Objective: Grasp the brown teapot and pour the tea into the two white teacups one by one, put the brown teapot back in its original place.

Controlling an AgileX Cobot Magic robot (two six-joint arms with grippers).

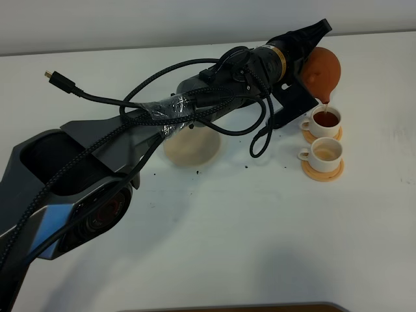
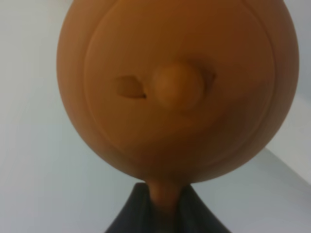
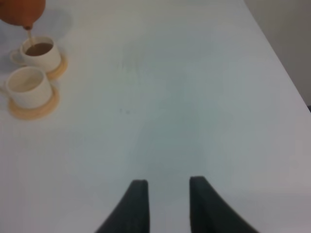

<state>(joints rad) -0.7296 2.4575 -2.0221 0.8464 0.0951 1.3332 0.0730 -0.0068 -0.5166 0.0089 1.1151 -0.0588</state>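
While the left arm [image 1: 195,104] reaches across the table [image 1: 260,234] in the high view, the brown teapot [image 1: 322,70] hangs tilted at the jaws, a thin stream running from its spout into the far teacup [image 1: 325,120], with the near teacup [image 1: 325,153] just beside that and the pale beige disc [image 1: 192,148] well to the left of the jaws. From the left wrist, the left gripper [image 2: 164,206] is clamped on the teapot's handle, the lidded body filling the space just ahead. From the right wrist, the right gripper [image 3: 167,194] hovers with jaws parted, table showing between them, both cups well ahead.
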